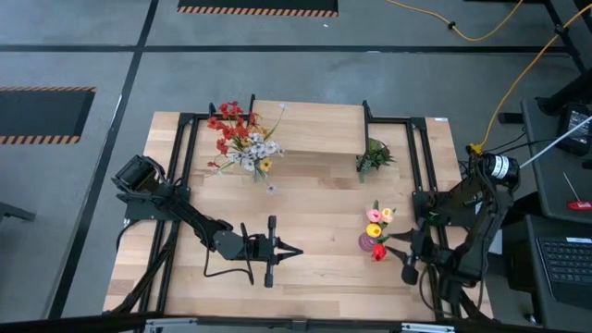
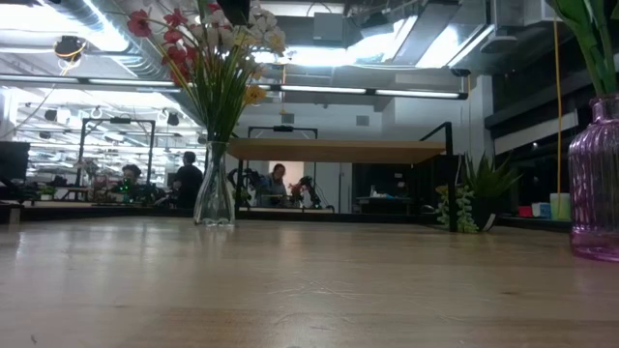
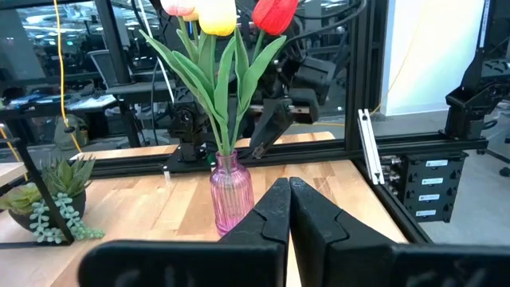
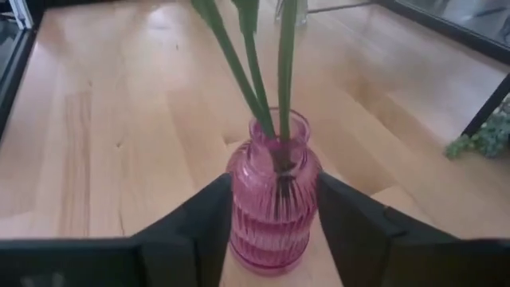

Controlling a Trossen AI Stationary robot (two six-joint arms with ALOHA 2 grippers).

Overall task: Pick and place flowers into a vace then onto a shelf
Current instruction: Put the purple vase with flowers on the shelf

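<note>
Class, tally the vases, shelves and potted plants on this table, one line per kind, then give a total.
Vases: 2, a clear glass vase and a pink glass vase
Shelves: 1, the shelf
Potted plants: 1, the potted plant
Total: 4
</note>
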